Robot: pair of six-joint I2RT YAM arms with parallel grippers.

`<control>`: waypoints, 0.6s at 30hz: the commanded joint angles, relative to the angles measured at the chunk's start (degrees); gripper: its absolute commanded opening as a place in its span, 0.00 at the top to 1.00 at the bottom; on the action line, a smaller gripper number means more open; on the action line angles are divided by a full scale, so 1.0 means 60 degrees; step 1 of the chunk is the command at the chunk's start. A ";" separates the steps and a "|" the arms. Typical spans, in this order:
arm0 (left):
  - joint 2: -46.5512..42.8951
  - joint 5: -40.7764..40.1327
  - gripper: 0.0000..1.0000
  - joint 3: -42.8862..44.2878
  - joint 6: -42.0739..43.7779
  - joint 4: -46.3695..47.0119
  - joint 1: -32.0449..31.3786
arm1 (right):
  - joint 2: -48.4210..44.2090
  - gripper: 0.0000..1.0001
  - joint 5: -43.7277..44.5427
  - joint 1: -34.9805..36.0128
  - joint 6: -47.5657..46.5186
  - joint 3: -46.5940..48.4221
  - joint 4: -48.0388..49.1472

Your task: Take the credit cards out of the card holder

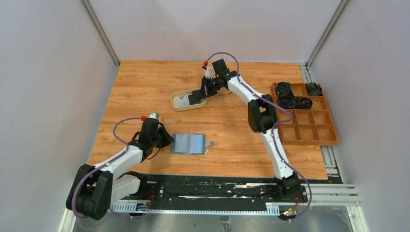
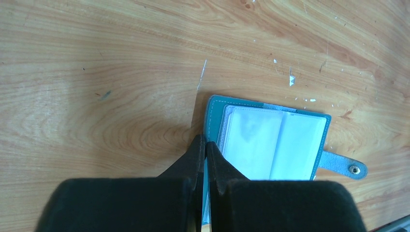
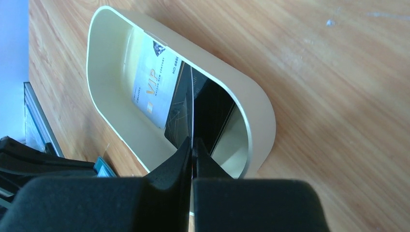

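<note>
The teal-blue card holder lies open on the wooden table, its clear sleeves up and its snap tab sticking out to the right. My left gripper is shut on the holder's left edge, and the teal cover passes between its fingers. My right gripper is over the beige oval tray at the far middle. It is shut on a black credit card held edge-on over the tray. A whitish card printed VIP lies in the tray.
A wooden compartment box stands at the right, with coiled black cables in its far cells. Grey walls close in the table on the left, back and right.
</note>
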 commanded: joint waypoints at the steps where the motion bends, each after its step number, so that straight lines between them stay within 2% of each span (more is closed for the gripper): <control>1: -0.0088 -0.0021 1.00 0.0236 0.0138 -0.0004 0.0092 | -0.0489 1.00 0.0668 0.0026 -0.0789 -0.1053 -0.0708; 8: -0.0253 -0.0052 1.00 0.0254 0.0134 -0.0263 0.0097 | -0.1485 1.00 0.0731 -0.0163 -0.1376 -0.2606 -0.0673; 18: -0.0508 -0.0025 1.00 0.0314 0.0117 -0.0459 0.0095 | -0.3319 1.00 0.0893 -0.0453 -0.1762 -0.5636 -0.0507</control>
